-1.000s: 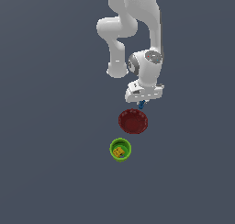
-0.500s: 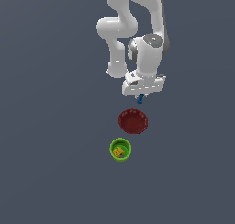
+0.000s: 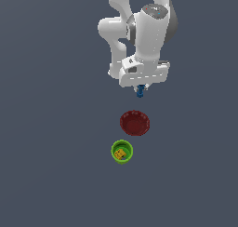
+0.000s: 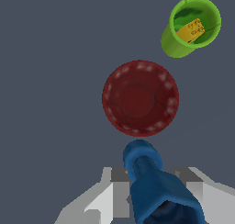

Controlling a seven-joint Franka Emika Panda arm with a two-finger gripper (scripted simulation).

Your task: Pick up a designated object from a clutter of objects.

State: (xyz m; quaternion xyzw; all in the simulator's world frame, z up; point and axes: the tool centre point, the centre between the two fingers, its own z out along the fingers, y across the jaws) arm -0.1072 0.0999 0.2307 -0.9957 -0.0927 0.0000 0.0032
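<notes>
- Your gripper (image 4: 153, 191) is closed on the blue piece (image 4: 153, 184), one grey finger (image 4: 108, 195) on each side of it; in the exterior view the gripper (image 3: 140, 88) hangs in the air well above the floor.
- You see the blue piece as a deep, glossy blue: a rounded knob at the far end, a narrower neck behind it, then a wider flared body between the fingers (its near end runs off the wrist picture's edge).
- In the exterior view only a small blue stub (image 3: 140, 92) pokes out below the white hand, so its shape is hard to read there.
- You can just make out the fingertips themselves in the exterior view; they show as small pale bits below the hand.
- The dark red bowl (image 3: 135, 123) sits on the floor beyond the gripper, apart from the blue piece.
- The green cup (image 3: 122, 151) stands near the bowl, not touching it, with the yellow-orange block (image 4: 190, 30) lying inside it.
</notes>
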